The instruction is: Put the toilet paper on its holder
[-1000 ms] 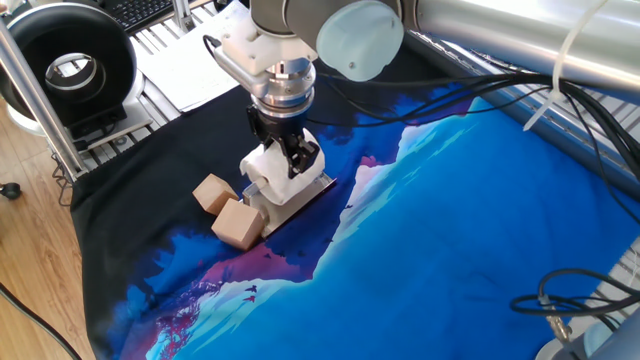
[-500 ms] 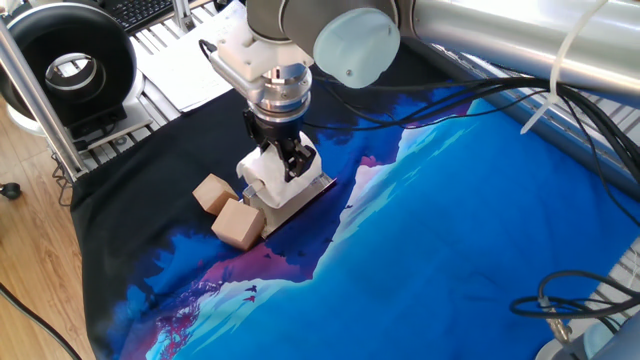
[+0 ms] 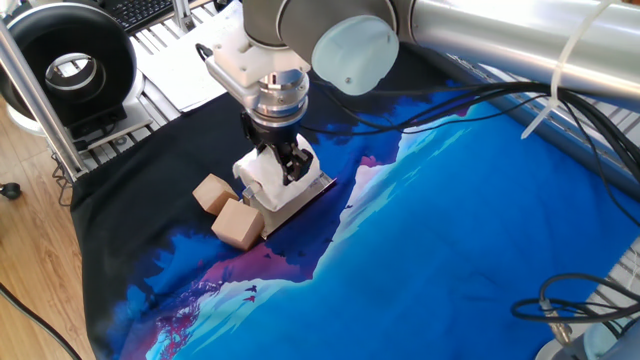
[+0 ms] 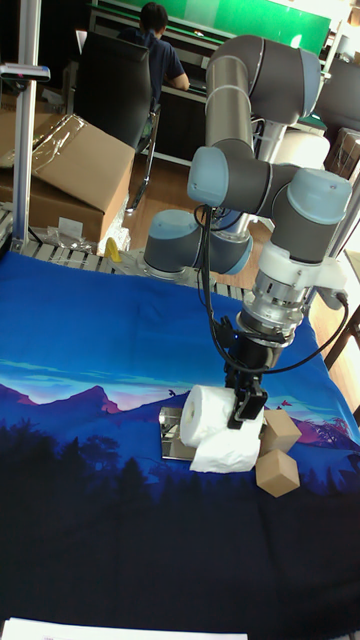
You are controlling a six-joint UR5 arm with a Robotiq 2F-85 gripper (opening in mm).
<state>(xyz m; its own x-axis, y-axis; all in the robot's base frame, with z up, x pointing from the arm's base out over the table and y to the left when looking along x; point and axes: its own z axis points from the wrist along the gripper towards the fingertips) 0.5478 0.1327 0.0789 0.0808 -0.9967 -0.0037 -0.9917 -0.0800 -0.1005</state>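
**A:** What is the gripper [image 3: 287, 165] doing?

**B:** It is pointing straight down over the holder, and its black fingers [image 4: 246, 405] are clamping the toilet paper [image 4: 212, 415] from the side. In the tall fixed view the roll is lying on its side, with one flat end facing the camera.

**A:** And where is the roll sitting?

**B:** It is sitting over the holder [image 3: 305, 196], the shiny metal plate, whose edge is showing on either side of the paper. A loose flap of the paper is hanging down in front of the roll and is covering part of the plate. Whether the roll is resting on the plate or being held just above it cannot be told, and the wire bar is hidden behind the paper.

**A:** What is lying around that?

**B:** Two light wooden cubes [image 3: 227, 209] are sitting at one end of the plate, just beside the roll, one stacked a little behind the other. Everything is lying on a cloth [image 3: 450, 230] printed with blue sky and dark mountains, which is covering the table.

**A:** And farther out?

**B:** In the fixed view a black round spool [image 3: 65, 55] is standing beyond the cloth's corner, with white paper sheets [image 3: 185, 70] and a keyboard [image 3: 140, 10] near it. In the tall fixed view a cardboard box [image 4: 75, 165] is sitting past the far edge of the table, and a seated person [image 4: 160, 45] is facing away in the background.
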